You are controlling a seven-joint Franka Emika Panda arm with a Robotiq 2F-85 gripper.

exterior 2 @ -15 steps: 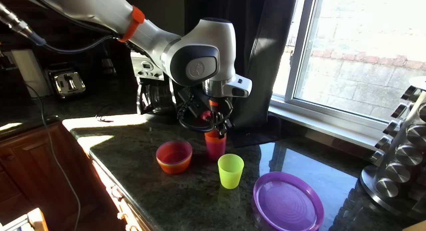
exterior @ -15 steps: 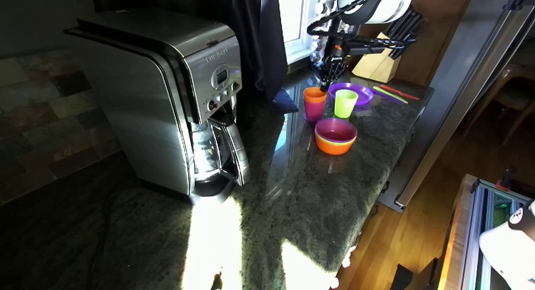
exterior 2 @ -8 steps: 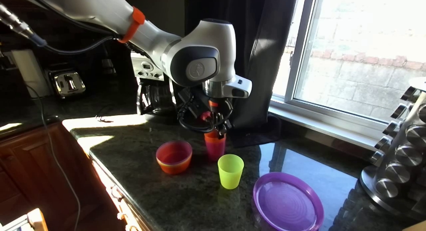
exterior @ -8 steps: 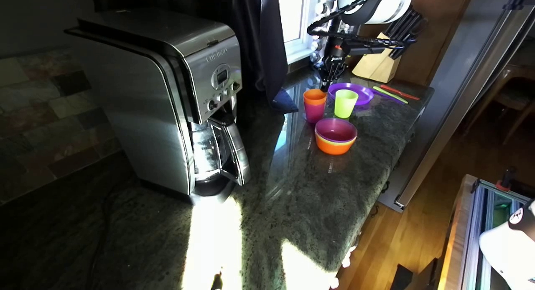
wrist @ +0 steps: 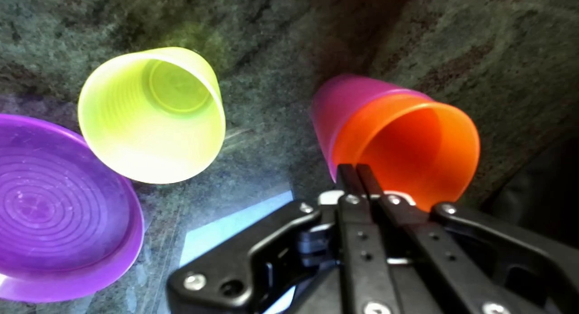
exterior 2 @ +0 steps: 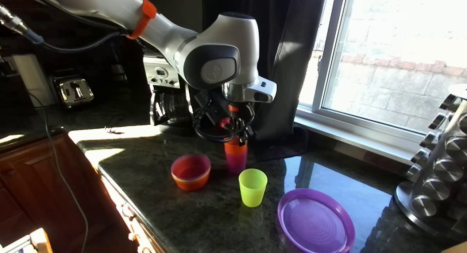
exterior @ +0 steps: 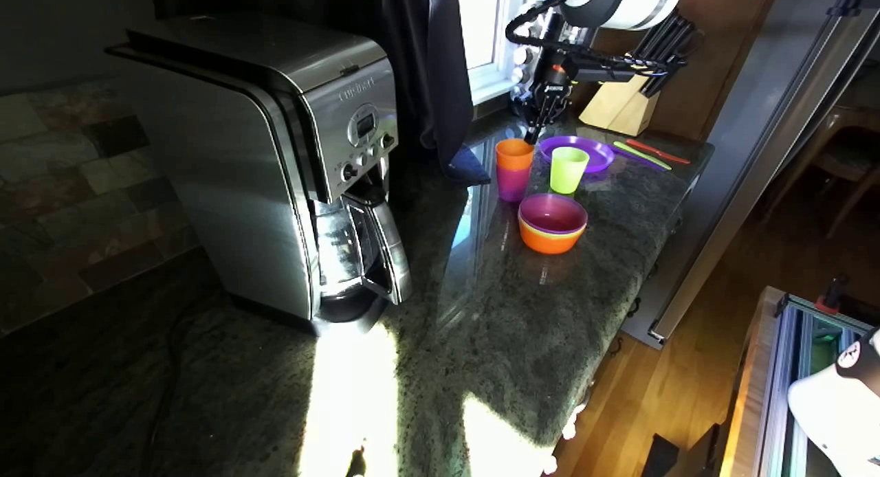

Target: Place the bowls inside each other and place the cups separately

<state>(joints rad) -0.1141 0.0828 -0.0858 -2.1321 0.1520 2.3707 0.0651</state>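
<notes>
My gripper [wrist: 354,168] is shut on the rim of an orange cup [wrist: 420,142], which sits inside a pink-purple cup [wrist: 337,99]. This pair stands upright or nearly so in an exterior view, orange cup [exterior: 514,154] above pink-purple cup [exterior: 512,186]. I cannot tell whether the outer cup touches the counter. A lime green cup [exterior 2: 253,189] stands upright apart from them. The three bowls are nested on the counter: purple bowl [exterior: 552,212] on top, a thin lime green bowl rim in the middle, orange bowl [exterior: 550,245] at the bottom. Only a sliver of the bowls shows in the wrist view.
A purple plate [exterior 2: 315,220] lies beside the green cup. Plastic knives [exterior: 643,155] and a knife block [exterior: 622,106] are behind it. A coffee maker [exterior: 275,174], a dark curtain [exterior 2: 281,63] by the window and a spice rack [exterior 2: 437,169] also stand around the counter.
My gripper has risen a little with the orange cup. More of the orange cup shows above the pink-purple cup. The bowls and green cup have not moved.
</notes>
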